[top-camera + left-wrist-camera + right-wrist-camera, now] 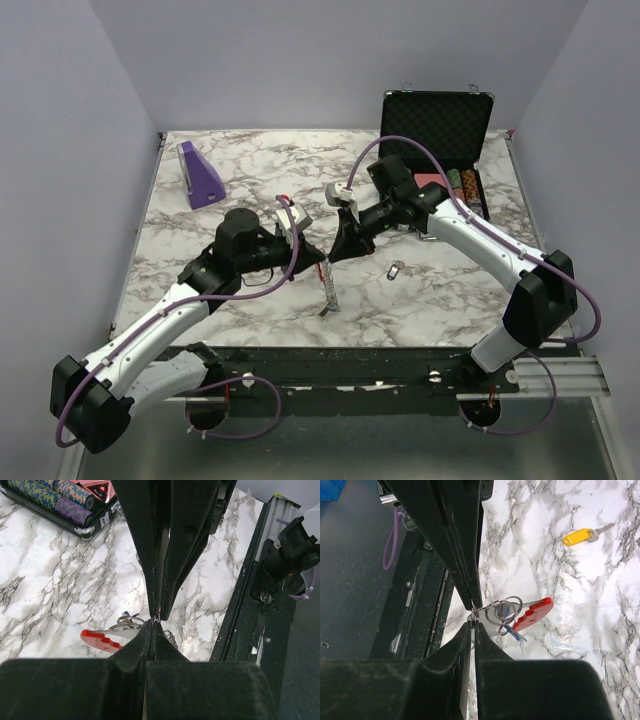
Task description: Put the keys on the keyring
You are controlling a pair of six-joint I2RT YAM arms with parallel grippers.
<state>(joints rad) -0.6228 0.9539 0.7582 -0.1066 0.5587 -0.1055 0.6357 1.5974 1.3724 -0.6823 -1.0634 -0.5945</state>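
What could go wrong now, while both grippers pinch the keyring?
1. The left gripper and the right gripper hold the keyring only at their fingertips, on thin wire. It may slip out, and the red clip would then drop with it.
2. The yellow key lies apart on the table. With both grippers occupied, one probably must let go to fetch it, and the ring might swing or twist.

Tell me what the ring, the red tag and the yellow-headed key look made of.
Ring: thin silver metal wire, probably steel, shiny with bright glints. Red tag: probably plastic, smooth, evenly coloured and slightly glossy. Yellow-headed key: the head is likely plastic, opaque with a soft sheen; the blade looks like grey metal.
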